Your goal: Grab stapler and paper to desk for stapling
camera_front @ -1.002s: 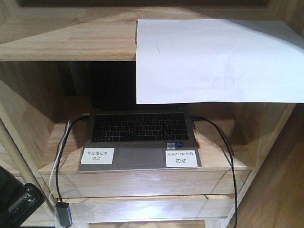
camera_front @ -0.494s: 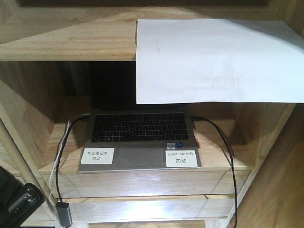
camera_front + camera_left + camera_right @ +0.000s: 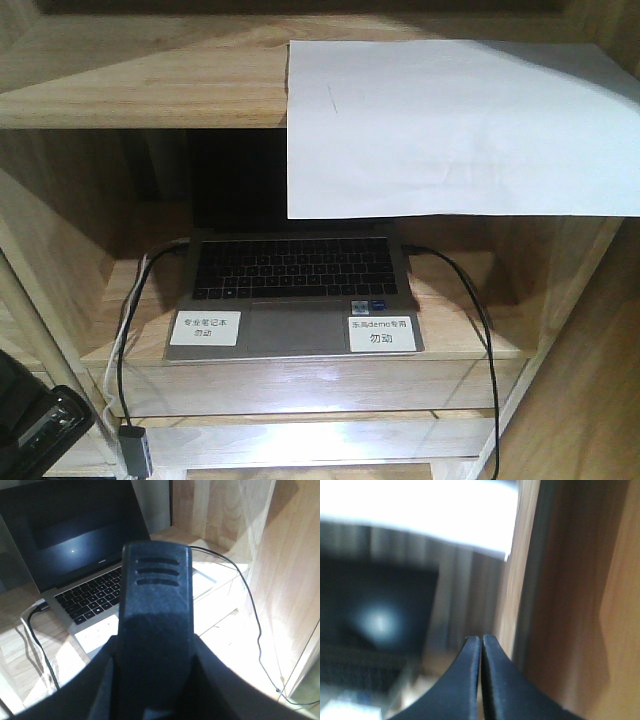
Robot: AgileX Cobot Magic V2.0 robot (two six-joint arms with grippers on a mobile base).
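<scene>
The paper is a large white sheet lying on the upper shelf, its front part hanging over the edge above a laptop. In the left wrist view my left gripper is shut on the stapler, a black body with three grooves standing up between the jaws. My right gripper is shut with nothing between its fingers. It sits below the paper's white edge, close to the shelf's right wall. The desk is out of view.
An open laptop with two white labels sits on the lower shelf board. A black cable runs down on its right, and more cables on its left. The wooden side wall stands right of my right gripper. A black arm part shows bottom left.
The black arm part at the bottom left of the front view has not moved. The paper and the laptop have not moved.
</scene>
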